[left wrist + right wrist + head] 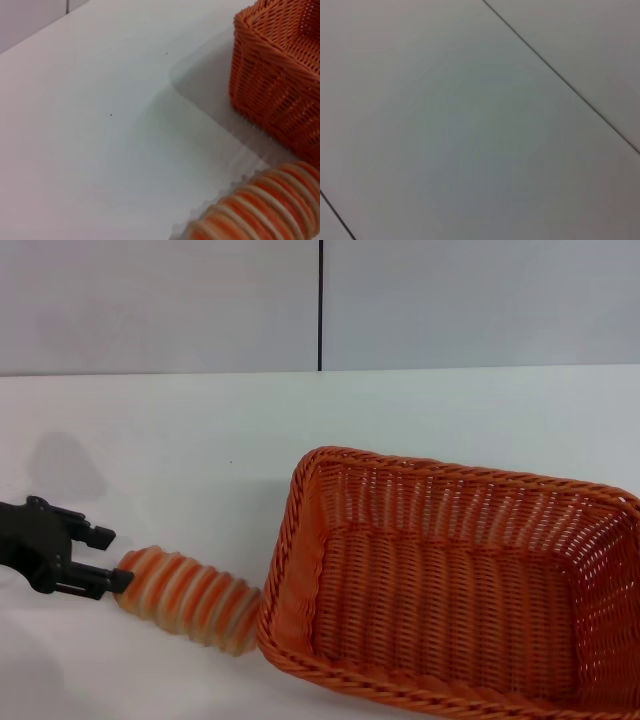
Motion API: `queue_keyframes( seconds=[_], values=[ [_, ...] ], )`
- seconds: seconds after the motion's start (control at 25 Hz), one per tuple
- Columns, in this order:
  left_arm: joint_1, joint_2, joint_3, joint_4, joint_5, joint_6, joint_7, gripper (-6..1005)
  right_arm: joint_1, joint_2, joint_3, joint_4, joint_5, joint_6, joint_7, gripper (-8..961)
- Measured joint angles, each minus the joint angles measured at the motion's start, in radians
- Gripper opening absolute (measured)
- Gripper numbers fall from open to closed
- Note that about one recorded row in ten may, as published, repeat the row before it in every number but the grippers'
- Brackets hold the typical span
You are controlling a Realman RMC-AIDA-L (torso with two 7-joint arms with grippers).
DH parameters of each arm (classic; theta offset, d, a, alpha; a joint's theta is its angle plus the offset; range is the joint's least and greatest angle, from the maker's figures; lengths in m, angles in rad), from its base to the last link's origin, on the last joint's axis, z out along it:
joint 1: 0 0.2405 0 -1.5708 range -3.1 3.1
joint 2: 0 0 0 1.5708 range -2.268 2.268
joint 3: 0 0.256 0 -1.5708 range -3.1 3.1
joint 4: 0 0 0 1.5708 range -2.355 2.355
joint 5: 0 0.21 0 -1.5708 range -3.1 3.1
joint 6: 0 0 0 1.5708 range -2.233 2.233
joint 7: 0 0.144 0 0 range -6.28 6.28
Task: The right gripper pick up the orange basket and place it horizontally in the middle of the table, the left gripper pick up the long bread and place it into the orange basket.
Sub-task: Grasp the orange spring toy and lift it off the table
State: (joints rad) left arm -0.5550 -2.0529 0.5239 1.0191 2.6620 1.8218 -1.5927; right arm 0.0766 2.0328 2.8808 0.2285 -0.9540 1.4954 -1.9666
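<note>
Left gripper [112,558], black two-jawed claw, at far left of head view, low over the white matte worktop [200,440]; jaws parted, upper one free in the air, lower one touching the near end of the long bread [190,598], nothing clamped between them. Long bread: small oblong loaf, ribbed, orange and cream stripes, lying on the worktop aslant, its far end against the left corner of the orange basket [450,590]. Same ribbing visible in left wrist view [260,205], with a basket corner [275,75] just beside. Orange basket: large rectangular woven wicker, flared openwork sides, braided rim, tight-woven floor, resting right of centre and running past the frame edge, inside bare. Right gripper not visible; right wrist view showing only plain grey panels with dark seams.
</note>
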Motion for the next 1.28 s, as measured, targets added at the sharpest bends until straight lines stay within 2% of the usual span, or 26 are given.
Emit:
queue_keyframes(
  seconds=[0.32,1.28],
  values=[
    [0.005,-0.001,0.002,-0.055,-0.001,-0.031,0.020,677,-0.002,-0.002,0.000,-0.003,0.003,0.005,0.015,595],
    [0.014,-0.003,0.014,-0.077,-0.002,-0.041,0.023,677,-0.008,-0.003,0.000,-0.001,0.005,0.009,0.028,595]
  ],
)
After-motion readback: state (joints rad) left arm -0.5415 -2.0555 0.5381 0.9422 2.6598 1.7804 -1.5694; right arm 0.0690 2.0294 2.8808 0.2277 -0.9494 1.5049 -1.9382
